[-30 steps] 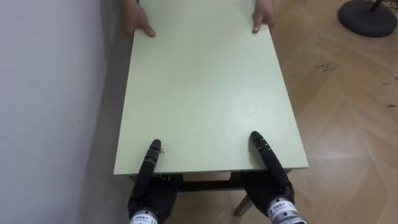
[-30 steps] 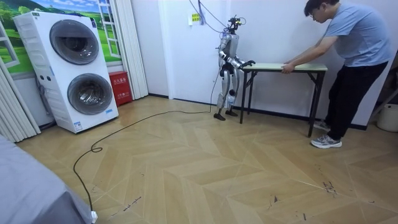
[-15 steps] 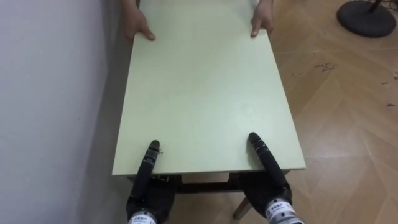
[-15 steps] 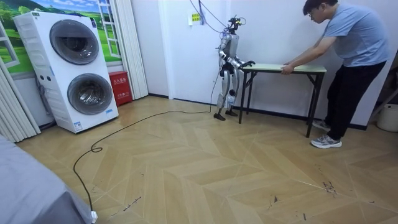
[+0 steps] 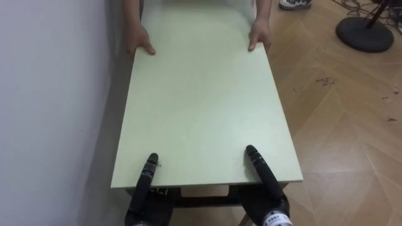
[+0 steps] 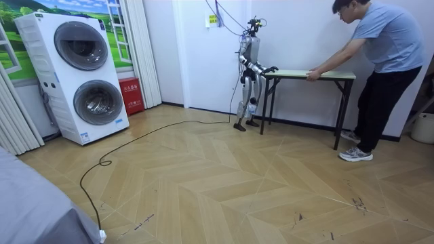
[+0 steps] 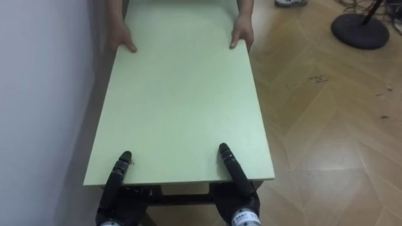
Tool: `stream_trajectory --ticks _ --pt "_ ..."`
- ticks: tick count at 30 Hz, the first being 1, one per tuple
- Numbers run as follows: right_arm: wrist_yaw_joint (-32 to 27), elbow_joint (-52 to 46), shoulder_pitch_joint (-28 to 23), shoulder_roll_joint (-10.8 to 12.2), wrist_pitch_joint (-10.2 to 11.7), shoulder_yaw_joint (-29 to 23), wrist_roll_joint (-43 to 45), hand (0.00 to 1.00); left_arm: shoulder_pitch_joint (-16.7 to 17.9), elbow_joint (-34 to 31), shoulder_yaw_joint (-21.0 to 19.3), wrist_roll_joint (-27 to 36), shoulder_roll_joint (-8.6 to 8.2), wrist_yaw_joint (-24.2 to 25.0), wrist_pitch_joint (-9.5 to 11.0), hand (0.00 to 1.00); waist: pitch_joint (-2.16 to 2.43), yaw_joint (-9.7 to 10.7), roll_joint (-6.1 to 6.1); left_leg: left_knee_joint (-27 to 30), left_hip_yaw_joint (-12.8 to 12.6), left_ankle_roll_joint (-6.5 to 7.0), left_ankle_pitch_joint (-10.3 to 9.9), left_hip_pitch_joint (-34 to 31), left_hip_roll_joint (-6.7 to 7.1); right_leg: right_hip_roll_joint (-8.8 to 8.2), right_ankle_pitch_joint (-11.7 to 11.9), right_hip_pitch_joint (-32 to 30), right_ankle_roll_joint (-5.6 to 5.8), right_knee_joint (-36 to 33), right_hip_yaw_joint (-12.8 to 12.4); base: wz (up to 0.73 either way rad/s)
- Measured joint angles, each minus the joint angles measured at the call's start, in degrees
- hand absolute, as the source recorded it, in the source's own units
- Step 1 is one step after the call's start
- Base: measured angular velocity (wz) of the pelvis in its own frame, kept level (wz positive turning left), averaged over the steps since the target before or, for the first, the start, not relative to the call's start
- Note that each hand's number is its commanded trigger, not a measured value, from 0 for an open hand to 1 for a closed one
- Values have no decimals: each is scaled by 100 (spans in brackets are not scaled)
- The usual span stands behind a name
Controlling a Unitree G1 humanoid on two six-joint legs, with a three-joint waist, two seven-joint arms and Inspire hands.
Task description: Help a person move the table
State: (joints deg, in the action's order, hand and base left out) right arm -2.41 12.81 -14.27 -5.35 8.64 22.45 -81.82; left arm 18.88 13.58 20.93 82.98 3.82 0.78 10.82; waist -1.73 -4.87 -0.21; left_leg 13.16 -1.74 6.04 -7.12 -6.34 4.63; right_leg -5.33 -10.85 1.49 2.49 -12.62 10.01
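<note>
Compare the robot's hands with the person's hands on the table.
The left hand and right hand rest on the table's near short edge; the person's hands hold its long sides, farther off. The robot's hands sit closer together than the person's. All four touch the top.

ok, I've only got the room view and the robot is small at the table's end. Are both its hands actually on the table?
Observer: Yes. In the eye views the left hand and the right hand each come up over the near edge of the table and lie on its top.
Operator: And the far end?
Observer: The person's hand by the wall and the person's other hand hold the two long sides, short of the far corners.
</note>
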Motion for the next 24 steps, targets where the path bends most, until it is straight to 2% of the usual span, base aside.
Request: stream_trajectory --ticks 1,2,3,4,5,6,7,8,10,13,16,18,20,24 --pt "4 0 -13 10 -3 -15 16 100 15 4 -21 -56 -1 12 -43 55 9 0 1 -6 2 0 0 0 1 -1 0 0 0 1 9 0" --pt "14 1 -44 19 -17 -32 43 100 49 42 -67 -259 18 56 -140 51 26 3 7 -14 3 1 1 13 4 -6 0 15 0 9 32 0" --pt "15 5 -67 31 -62 -68 67 100 57 123 -94 -449 47 136 -214 40 31 8 12 -32 4 2 1 60 8 -11 0 56 0 17 37 0" --pt "16 21 -76 42 -81 -84 81 100 64 172 -97 -572 70 184 -243 17 43 9 15 -46 4 2 1 83 10 -12 0 70 0 15 39 0" --pt "44 76 -75 66 -129 -113 110 100 62 292 -84 -999 165 273 -305 5 80 21 17 -49 1 2 1 108 10 -13 0 86 0 13 53 0" --pt "101 160 -59 90 -178 -125 149 93 10 445 -53 -1430 263 385 -412 0 112 62 17 -44 -1 2 1 131 11 -15 0 110 0 15 77 0" --pt "112 196 -41 96 -204 -127 160 85 -39 540 -52 -1627 291 436 -461 0 112 76 17 -48 -7 2 1 159 10 -16 0 150 0 15 84 0" --pt "116 266 -3 102 -266 -136 164 65 -124 706 -62 -1953 288 492 -542 0 108 124 32 -58 -11 5 -4 197 10 -18 0 168 0 21 88 -4" --pt "116 307 23 101 -362 -189 165 0 -221 799 -81 -2296 285 516 -561 0 118 145 53 -82 -15 10 -18 199 13 -20 0 172 0 21 90 -4" --pt "267 392 48 93 -470 -245 148 0 -298 843 -56 -2516 291 613 -690 0 117 147 90 -81 -17 22 -41 199 21 -26 5 158 8 16 93 -5" --pt "798 515 6 46 -505 -239 139 0 -303 841 -47 -2518 282 693 -838 0 87 189 179 -81 -50 30 -43 195 27 -40 5 149 9 13 94 -7" --pt "1068 533 -55 -29 -571 -227 169 0 -303 843 -64 -2520 262 752 -912 0 105 270 245 -102 -80 28 -40 196 27 -47 -5 154 23 14 82 -6" --pt "1239 562 -54 -35 -648 -214 186 0 -317 849 -74 -2524 262 801 -961 0 106 314 244 -125 -113 17 -34 223 13 -47 -18 159 44 15 79 -8" --pt "1529 599 -49 -50 -755 -210 213 0 -329 849 -61 -2522 240 898 -1087 0 64 338 179 -146 -137 -2 -23 270 4 -41 -19 146 46 35 80 -5"
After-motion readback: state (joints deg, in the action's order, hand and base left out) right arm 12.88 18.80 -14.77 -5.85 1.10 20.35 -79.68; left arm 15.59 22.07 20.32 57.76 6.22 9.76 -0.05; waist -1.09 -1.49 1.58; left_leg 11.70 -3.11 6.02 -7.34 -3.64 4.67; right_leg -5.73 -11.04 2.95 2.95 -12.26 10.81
